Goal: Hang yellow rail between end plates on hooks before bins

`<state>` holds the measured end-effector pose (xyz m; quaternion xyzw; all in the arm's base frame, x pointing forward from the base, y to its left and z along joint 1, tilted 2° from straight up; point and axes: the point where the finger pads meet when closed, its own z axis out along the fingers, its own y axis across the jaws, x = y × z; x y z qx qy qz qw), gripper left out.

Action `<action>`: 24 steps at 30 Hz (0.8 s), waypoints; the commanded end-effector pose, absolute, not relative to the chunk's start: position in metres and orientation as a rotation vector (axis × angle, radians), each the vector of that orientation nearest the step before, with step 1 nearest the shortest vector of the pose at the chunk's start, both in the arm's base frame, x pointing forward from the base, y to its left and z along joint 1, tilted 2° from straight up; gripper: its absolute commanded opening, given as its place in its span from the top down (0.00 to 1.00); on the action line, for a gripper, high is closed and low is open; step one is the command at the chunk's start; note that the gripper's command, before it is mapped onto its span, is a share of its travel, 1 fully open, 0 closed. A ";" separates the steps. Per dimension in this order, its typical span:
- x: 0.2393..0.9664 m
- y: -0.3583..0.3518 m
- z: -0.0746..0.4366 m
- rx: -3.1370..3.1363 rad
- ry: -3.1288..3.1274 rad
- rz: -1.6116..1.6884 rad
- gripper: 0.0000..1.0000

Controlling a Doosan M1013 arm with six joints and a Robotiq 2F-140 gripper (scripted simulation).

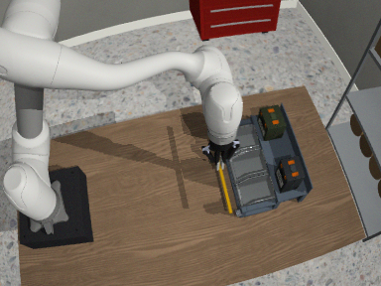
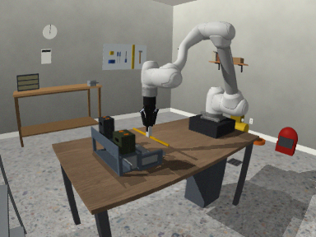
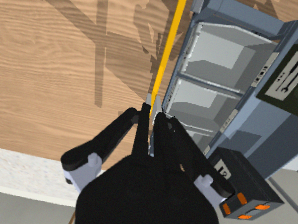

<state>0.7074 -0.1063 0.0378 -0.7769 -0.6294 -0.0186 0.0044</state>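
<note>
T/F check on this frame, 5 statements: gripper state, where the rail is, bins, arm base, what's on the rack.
1. The gripper is shut on the yellow rail. True.
2. The rail lies flat on the table, far from the bins. False: it is held near its middle and runs along the front of the bin rack.
3. Two dark boxes with orange marks sit on the rack's far side from the rail. True.
4. The arm stands on a red base plate. False: the base plate is black; the red thing is a drawer cabinet on the floor.
5. The gripper is wide open above the bins. False: its fingers are nearly together on the rail.
</note>
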 end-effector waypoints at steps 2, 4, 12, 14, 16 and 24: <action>0.707 -0.110 0.036 -2.435 -1.974 -0.056 0.90; 0.707 -0.110 0.036 -2.435 -1.974 -0.056 0.90; 0.706 -0.110 0.030 -2.435 -1.974 -0.056 0.90; 0.706 -0.110 0.030 -2.435 -1.974 -0.056 0.90; 0.706 -0.110 0.030 -2.435 -1.974 -0.056 0.90; 0.706 -0.110 0.030 -2.435 -1.974 -0.056 0.90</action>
